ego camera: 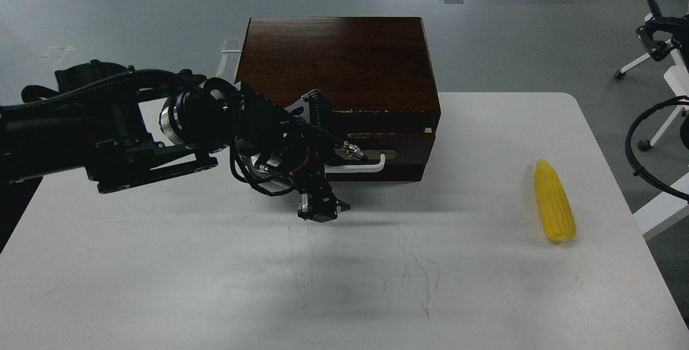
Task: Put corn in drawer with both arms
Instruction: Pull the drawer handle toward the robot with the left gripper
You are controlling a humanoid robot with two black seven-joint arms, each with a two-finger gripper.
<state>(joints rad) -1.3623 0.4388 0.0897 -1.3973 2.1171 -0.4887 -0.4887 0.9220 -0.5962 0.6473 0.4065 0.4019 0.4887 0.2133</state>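
Note:
The corn, a bright yellow cob, lies on the white table at the right, far from both arms. The dark brown box stands at the table's back. Its drawer faces me, and a thin pale strip shows along the drawer's top edge. The white bar handle is partly hidden by my left arm. My left gripper hangs just in front of and below the handle's left end, fingertips apart, holding nothing. My right gripper is small and dark at the right edge, raised off the table.
A black cable loop hangs off the table's right edge. White stand legs with castors stand on the grey floor to the right. My bulky left forearm covers the table's left rear.

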